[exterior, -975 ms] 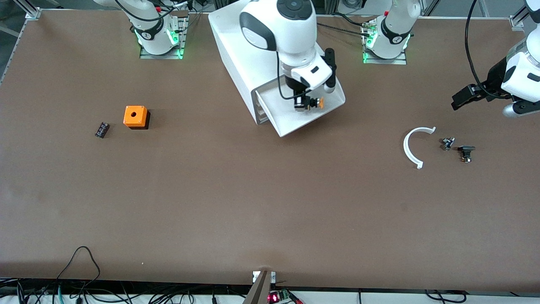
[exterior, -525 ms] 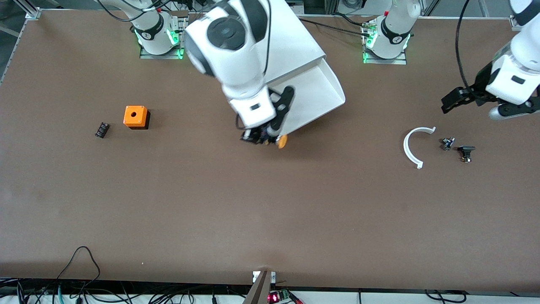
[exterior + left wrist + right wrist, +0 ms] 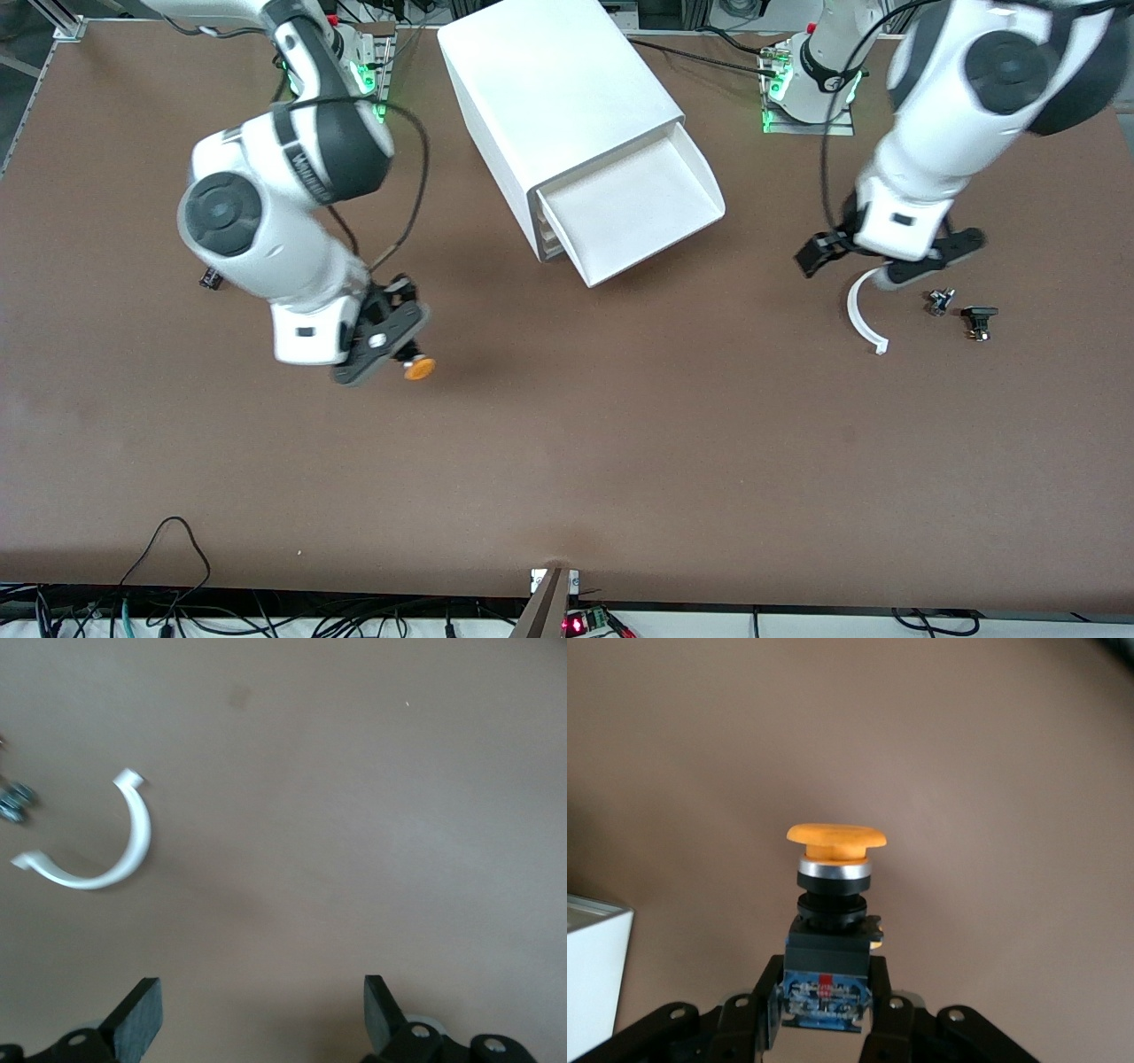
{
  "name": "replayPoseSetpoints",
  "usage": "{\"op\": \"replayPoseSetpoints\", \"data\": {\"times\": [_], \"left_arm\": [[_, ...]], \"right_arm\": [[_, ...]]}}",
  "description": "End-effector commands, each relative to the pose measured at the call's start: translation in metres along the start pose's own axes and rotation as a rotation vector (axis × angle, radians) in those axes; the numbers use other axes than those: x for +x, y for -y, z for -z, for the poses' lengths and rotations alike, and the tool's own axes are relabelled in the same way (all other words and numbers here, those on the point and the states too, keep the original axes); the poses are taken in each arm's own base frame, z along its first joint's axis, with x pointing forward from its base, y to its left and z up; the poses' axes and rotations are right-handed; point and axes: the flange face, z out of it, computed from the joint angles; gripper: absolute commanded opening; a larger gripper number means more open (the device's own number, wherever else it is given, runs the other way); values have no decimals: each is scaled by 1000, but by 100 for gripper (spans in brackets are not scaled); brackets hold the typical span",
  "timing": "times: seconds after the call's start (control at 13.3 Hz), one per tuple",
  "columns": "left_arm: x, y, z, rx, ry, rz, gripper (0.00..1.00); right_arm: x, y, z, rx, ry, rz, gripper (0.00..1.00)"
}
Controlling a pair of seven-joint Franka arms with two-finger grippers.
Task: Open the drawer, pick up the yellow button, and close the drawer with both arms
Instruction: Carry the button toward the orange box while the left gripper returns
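**Two arms out over the table, drawer left open**

Right gripper (image 3: 396, 353) is up over bare brown table (image 3: 620, 461), toward the right arm's end. Its fingers are clenched on the black-and-blue body of the button (image 3: 417, 368); the orange cap sticks out past the fingertips. Right wrist view confirms it: button (image 3: 830, 930) pinched at the base, cap clear of the pads, plain tabletop around it.

Drawer (image 3: 633, 213), top one of the white cabinet (image 3: 554, 89), stands pulled out, its tray bare and white, its front lip pointing at an angle toward the front camera. Wide open tabletop runs from that lip down to the table's near edge.

Left gripper (image 3: 873, 257) hangs over the table toward the left arm's end, just above one end of a white curved strip (image 3: 857, 315). Fingers spread apart, holding nothing, seen in the left wrist view (image 3: 261, 1014).

Two small dark parts (image 3: 961, 310) lie beside the strip. A small black component (image 3: 209, 280) peeks out from under the right arm.
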Motion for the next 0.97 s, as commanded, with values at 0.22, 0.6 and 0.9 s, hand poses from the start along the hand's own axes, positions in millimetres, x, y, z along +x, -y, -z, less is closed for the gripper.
{"op": "replayPoseSetpoints", "data": {"times": [0.22, 0.6, 0.9], "left_arm": [[-56, -22, -87, -87, -43, 185, 100], [-132, -56, -97, -52, -4, 199, 100], [-224, -83, -101, -15, 23, 214, 100]], "right_arm": [[-98, -110, -61, -26, 180, -318, 24], [-170, -182, -138, -75, 120, -237, 24], [-209, -182, -213, -105, 34, -199, 24]]}}
